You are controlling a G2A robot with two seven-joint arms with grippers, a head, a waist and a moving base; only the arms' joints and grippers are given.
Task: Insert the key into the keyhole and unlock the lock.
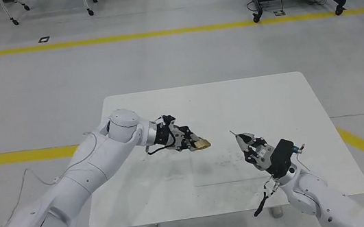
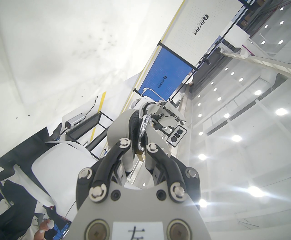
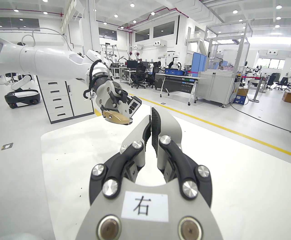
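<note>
Left tool (image 1: pixel 189 140) clamped shut on brass padlock (image 1: pixel 202 144), held in air over white worktop (image 1: pixel 270 102). Shackle (image 2: pixel 143 127) sits between its fingers.
Right tool (image 3: pixel 151 127) pinched fully together. Thin sliver juts from tip, judged to be key (image 1: pixel 232 134); seen edge-on, not certain.
Padlock underside shows small dark hole, likely keyhole (image 3: pixel 110 116), facing right tool.
Key and padlock well apart.
Status: both items in hand. Left to do: align, insert, turn.

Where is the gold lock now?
In the top view the left gripper holds the lock above the table, apart from the right gripper.
</note>
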